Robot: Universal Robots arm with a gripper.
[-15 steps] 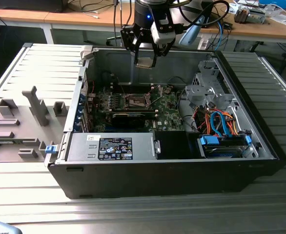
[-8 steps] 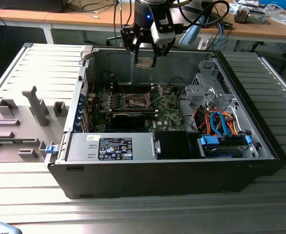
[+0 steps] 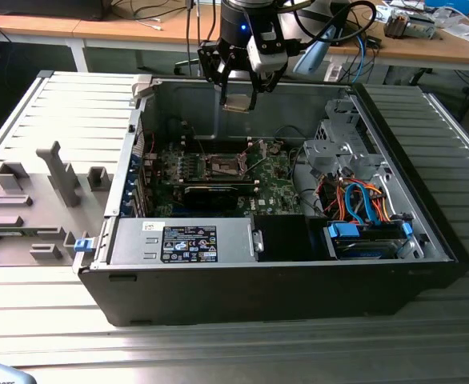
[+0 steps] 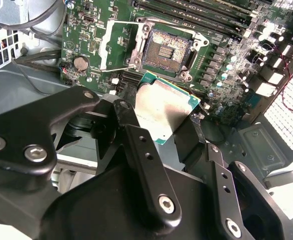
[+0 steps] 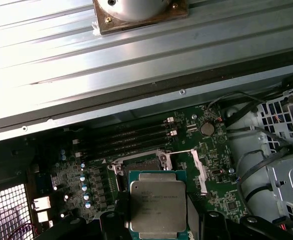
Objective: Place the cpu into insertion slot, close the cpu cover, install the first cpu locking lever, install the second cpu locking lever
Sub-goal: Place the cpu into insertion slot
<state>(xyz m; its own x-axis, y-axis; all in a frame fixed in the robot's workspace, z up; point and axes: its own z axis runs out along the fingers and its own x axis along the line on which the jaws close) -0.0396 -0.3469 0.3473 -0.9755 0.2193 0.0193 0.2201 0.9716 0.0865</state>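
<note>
My gripper [image 3: 238, 94] hangs above the open computer case, over its back wall, shut on the cpu [image 3: 237, 104]. In both wrist views the cpu [image 4: 162, 107] [image 5: 158, 205] shows its silvery top between the black fingers [image 4: 142, 150]. The insertion slot [image 3: 222, 166] lies below on the green board, its brownish-gold contact field bare [image 4: 166, 49]. In the first wrist view the chip partly hides the insertion slot [image 5: 142, 161]. The cpu cover [image 4: 111, 46] [image 5: 200, 170] is swung open beside the slot.
Narrow black memory slots [image 5: 131, 137] run beside the socket. A long black card [image 3: 210, 194] lies in front of it. A drive cage [image 3: 338, 148], coloured cables [image 3: 362, 204] and a power supply [image 3: 186, 242] fill the case. A grey fixture tray [image 3: 34, 200] sits on the exterior view's left.
</note>
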